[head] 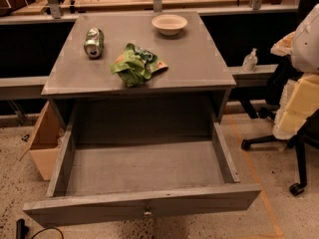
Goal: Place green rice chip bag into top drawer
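The green rice chip bag [135, 63] lies crumpled on the grey table top [199, 68], near its front middle. The top drawer [144, 171] below is pulled fully out toward me and its inside is bare; its front panel with the small metal knob [147, 213] is at the bottom of the view. The open gripper is in view at the right edge. The white rounded shape [306, 39] there is part of my arm.
A green-and-silver soda can [93, 42] lies on its side at the table's left. A white bowl [169, 24] stands at the back. A cardboard box [45, 143] sits left of the drawer, and an office chair stands to the right.
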Robot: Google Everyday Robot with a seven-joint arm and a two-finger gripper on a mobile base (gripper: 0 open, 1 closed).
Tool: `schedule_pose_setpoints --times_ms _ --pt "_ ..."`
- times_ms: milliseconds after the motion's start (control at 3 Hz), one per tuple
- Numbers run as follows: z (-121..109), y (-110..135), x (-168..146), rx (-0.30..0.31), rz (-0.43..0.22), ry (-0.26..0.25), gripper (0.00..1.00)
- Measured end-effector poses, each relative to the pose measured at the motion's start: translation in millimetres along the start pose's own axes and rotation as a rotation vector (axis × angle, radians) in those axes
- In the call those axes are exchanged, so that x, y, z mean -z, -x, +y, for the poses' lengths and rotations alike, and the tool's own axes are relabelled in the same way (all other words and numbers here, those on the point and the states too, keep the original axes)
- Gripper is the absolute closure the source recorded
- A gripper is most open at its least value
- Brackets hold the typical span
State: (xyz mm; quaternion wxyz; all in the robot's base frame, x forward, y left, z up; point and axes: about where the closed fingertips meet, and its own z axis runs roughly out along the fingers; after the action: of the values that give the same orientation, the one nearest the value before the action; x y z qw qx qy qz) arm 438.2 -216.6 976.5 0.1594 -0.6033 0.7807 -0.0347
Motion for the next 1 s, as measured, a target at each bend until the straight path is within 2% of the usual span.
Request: schedule_pose_setpoints --times_ms 333,667,1000 --pt "0 0 0 0.0 0.0 0.0 0.0" --pt "-5 11 -10 0.002 -0.085 -0.007 0.0" --pt "-22 21 -57 -0.008 -0.313 -0.001 0.0"
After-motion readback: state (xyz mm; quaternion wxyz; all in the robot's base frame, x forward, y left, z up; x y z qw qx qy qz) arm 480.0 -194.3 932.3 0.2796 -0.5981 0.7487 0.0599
